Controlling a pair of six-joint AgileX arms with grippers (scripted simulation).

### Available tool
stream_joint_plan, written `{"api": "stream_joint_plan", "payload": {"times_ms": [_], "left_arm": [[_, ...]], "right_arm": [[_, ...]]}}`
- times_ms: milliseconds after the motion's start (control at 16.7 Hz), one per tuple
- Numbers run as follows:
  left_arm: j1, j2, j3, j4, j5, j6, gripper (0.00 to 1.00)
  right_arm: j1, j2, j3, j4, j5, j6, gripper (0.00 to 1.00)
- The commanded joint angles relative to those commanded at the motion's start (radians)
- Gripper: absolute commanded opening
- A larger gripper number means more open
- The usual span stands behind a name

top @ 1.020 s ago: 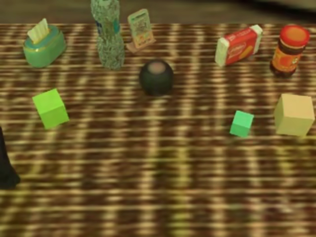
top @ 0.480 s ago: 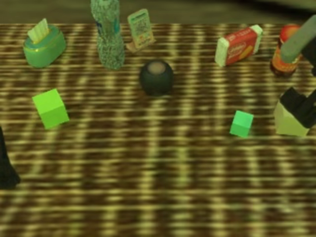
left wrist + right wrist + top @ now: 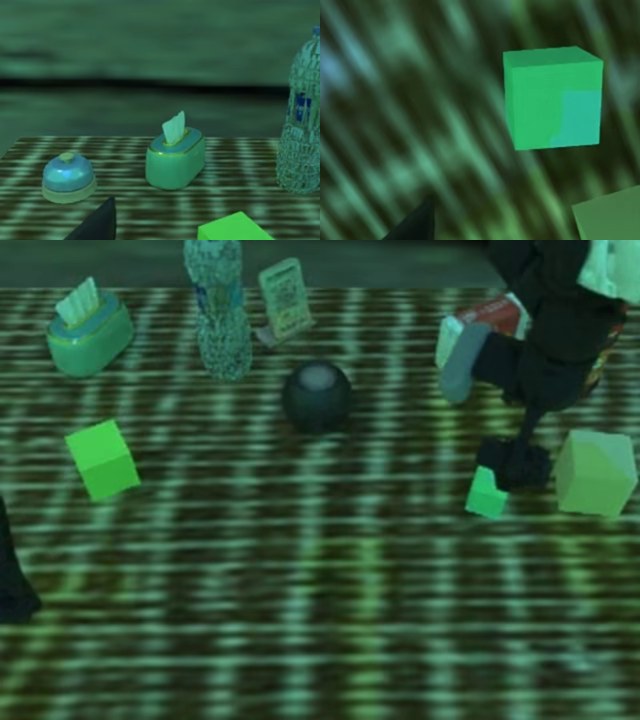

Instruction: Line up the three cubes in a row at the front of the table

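Observation:
The small teal-green cube point(image 3: 486, 496) rests on the woven table point(image 3: 320, 620) at the right, and it shows right of centre in the right wrist view point(image 3: 552, 97). My right gripper point(image 3: 512, 464) hangs open just behind and to the right of it, between it and the pale beige cube point(image 3: 597, 472). Only one dark fingertip point(image 3: 419, 222) shows in the right wrist view, and a corner of the beige cube point(image 3: 612, 215) shows too. The lime-green cube point(image 3: 102, 458) sits at the left point(image 3: 232, 229). My left gripper point(image 3: 12, 585) is parked, open, at the table's left edge.
Along the back stand a green tissue box point(image 3: 88, 332), a water bottle point(image 3: 220, 310) and a small card stand point(image 3: 285, 298). A dark sphere point(image 3: 316, 395) sits near the middle. My right arm partly hides the red-and-white box point(image 3: 480, 320). A bell point(image 3: 68, 177) stands near the tissue box.
My right arm has swung in from the right edge, past the beige cube, and its gripper now hangs beside the teal cube. No cube has moved. The left arm is still.

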Motion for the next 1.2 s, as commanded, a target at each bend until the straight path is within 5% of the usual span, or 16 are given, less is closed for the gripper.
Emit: {"api": "stream_joint_plan", "payload": {"times_ms": [600,1200], "left_arm": [[0.0,0.0,0.0,0.0,0.0,0.0,1.0],[0.0,0.0,0.0,0.0,0.0,0.0,1.0]], "right_arm": [[0.017,0.118,0.117,-0.053,0.002,-0.048,1.0],[0.023,0.229,-0.061,0.235,0.003,-0.046,1.0]]}}
